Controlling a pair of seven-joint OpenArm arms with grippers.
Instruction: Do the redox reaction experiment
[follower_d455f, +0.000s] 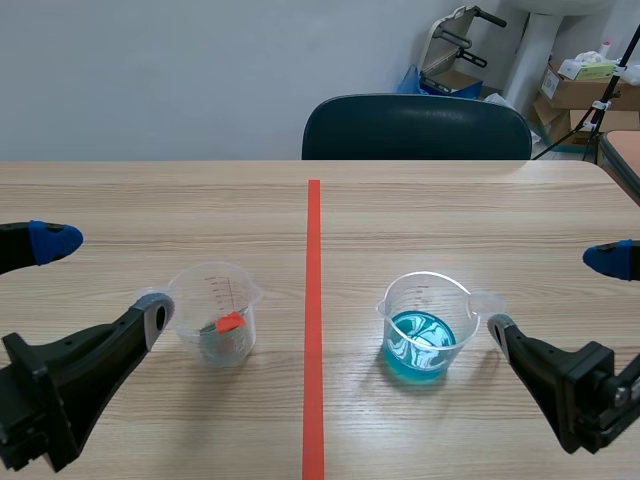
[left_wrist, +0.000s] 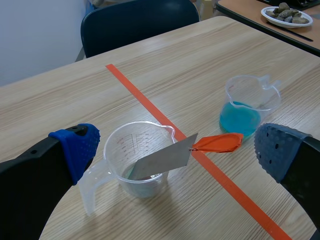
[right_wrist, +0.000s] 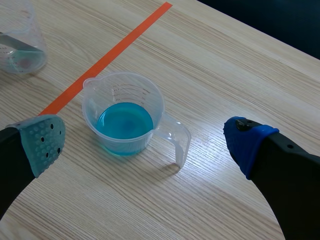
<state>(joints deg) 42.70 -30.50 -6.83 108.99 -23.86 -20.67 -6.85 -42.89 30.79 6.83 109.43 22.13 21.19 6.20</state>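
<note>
A clear measuring cup (follower_d455f: 213, 312) stands left of the tape line. A grey metal strip (left_wrist: 160, 161) with an orange tag (left_wrist: 220, 142) leans in it, sticking out over the rim. A second clear cup (follower_d455f: 425, 322) holding blue liquid (right_wrist: 125, 122) stands right of the line, its handle toward the right arm. My left gripper (follower_d455f: 103, 278) is open beside the first cup (left_wrist: 142, 155), which sits between and just ahead of its fingers. My right gripper (follower_d455f: 555, 293) is open, with the blue-liquid cup (right_wrist: 125, 117) between and just ahead of its fingers. Neither gripper touches a cup.
An orange-red tape line (follower_d455f: 313, 330) runs down the table's middle. A dark chair (follower_d455f: 415, 125) stands at the far edge. Cardboard boxes (follower_d455f: 580, 85) sit at the back right. A plate of stones (left_wrist: 287, 15) rests on a neighbouring table.
</note>
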